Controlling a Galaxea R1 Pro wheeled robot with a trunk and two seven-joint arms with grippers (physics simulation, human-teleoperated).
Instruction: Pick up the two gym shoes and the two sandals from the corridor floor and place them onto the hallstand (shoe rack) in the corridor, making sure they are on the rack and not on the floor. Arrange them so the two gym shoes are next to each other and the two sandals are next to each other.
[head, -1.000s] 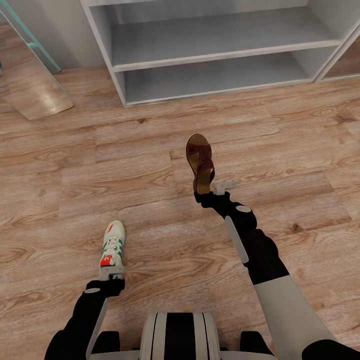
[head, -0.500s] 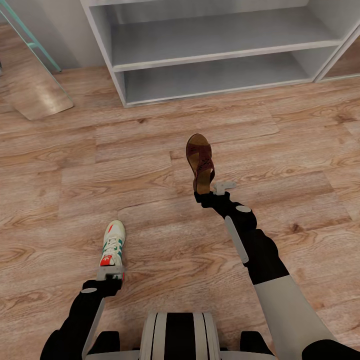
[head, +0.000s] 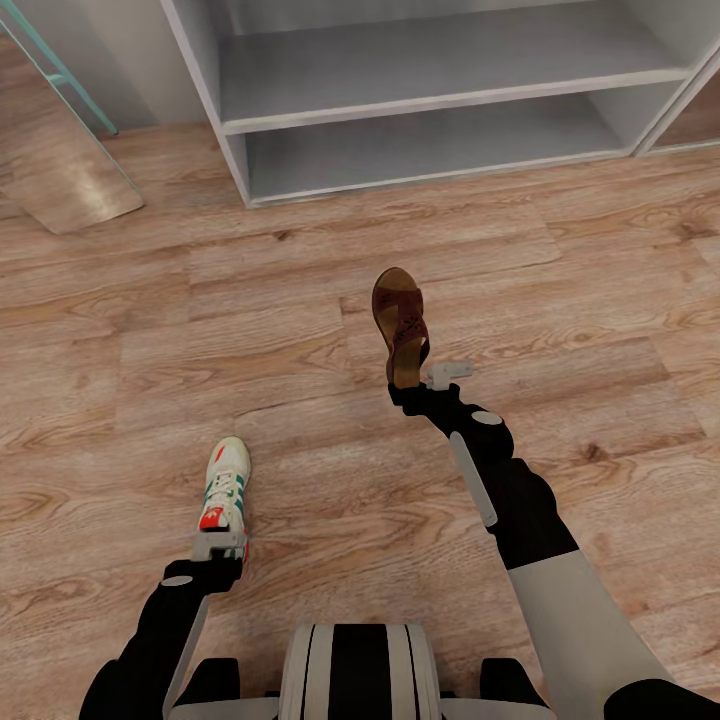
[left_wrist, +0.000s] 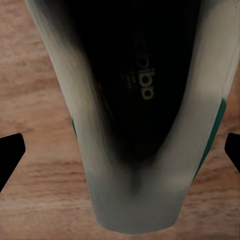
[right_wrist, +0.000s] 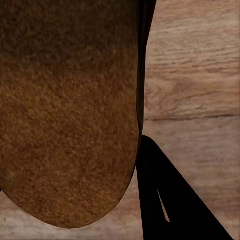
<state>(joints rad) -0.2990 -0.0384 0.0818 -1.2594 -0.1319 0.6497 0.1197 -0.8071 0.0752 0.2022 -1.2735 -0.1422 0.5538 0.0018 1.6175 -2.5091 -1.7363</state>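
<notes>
- Right pincer (head: 412, 385) of mine is clamped on the heel of a brown sandal (head: 402, 325), which sticks out ahead of it, toe toward the hallstand (head: 440, 100).
- Left pincer (head: 220, 545) is open around the heel of a gym shoe (head: 226, 488); the shoe points forward from it, low over the corridor floor (head: 150, 350).
- Both open shelf levels of the hallstand, well ahead of my pincers, show bare grey boards with no footwear on them.
- Its top is cut off by the upper edge of the head view, and its right end runs out of the picture.
- From my left wrist, the gym shoe (left_wrist: 135, 115) shows its dark opening with a faint insole print I cannot read; my fingertips (left_wrist: 9, 155) appear as black wedges at either side, apart from the shoe's walls there.
- From my right wrist, the sandal's tan footbed (right_wrist: 67, 110) is so close that the straps are hidden; one black finger (right_wrist: 165, 200) lies just beside its edge.
</notes>
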